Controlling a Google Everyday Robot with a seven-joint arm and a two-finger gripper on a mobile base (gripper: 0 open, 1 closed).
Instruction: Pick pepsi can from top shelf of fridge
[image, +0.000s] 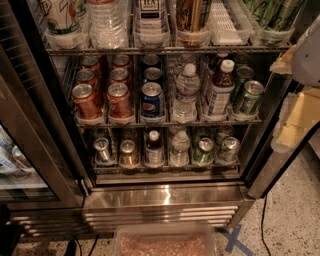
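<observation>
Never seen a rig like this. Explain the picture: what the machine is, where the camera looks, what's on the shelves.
There is one view, from a camera on a wheeled, one-armed robot. It looks into an open drinks fridge. The pale shape at the right edge is the robot's claw, outside the fridge with nothing visible in it. The middle shelf in view holds red cans, a lane of blue cans with a pepsi can in front, small bottles and green cans. A plastic tub sits on the floor.
</observation>
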